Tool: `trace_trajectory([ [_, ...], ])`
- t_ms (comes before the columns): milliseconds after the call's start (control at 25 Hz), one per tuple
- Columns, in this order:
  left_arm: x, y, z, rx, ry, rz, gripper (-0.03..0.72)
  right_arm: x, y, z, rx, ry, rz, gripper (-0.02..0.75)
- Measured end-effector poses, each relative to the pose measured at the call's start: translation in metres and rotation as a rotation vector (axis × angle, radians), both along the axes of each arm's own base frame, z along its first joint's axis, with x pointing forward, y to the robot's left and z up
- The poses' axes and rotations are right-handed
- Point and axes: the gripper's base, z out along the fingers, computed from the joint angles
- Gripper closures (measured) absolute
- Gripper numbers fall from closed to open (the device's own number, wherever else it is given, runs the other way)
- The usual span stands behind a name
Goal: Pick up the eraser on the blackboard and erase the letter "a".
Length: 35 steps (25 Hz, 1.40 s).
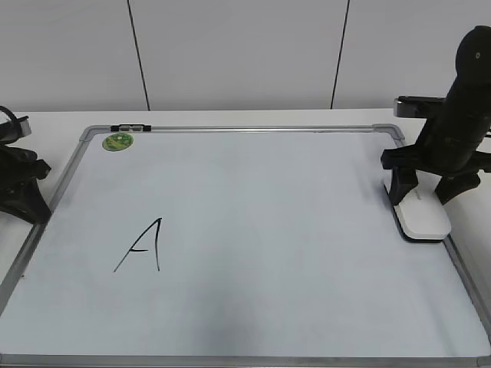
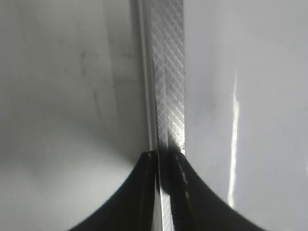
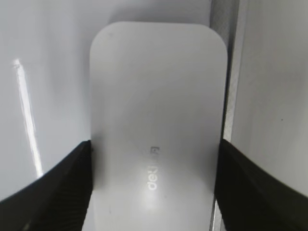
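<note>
The eraser is a flat white oblong lying at the right edge of the blackboard, partly over its metal frame. My right gripper straddles it, and in the right wrist view both black fingers press against the long sides of the eraser, which bears grey lettering. No small letter "a" shows on the board; only a large capital "A" at the lower left. My left gripper rests at the board's left edge, its fingers shut over the frame strip.
A small round green disc sits at the board's far left corner, beside a dark clip on the top frame. The board lies on a white table with a white wall behind.
</note>
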Motion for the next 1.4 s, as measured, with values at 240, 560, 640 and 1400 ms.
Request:
trace_trajectory([
  [240, 0.0, 0.0, 0.0, 0.0, 0.0, 0.0, 0.63, 0.0, 0.0, 0.0, -0.003, -0.004, 0.002, 0.194],
  [560, 0.0, 0.0, 0.0, 0.0, 0.0, 0.0, 0.63, 0.002, 0.0, 0.001, -0.006, -0.017, 0.002, 0.15],
  [640, 0.0, 0.0, 0.0, 0.0, 0.0, 0.0, 0.63, 0.002, 0.0, 0.001, -0.006, -0.018, 0.002, 0.147],
  [1400, 0.015, 0.003, 0.01, 0.017, -0.05, -0.011, 0.402, 0.02, 0.001, 0.059, -0.003, -0.031, 0.017, 0.148],
])
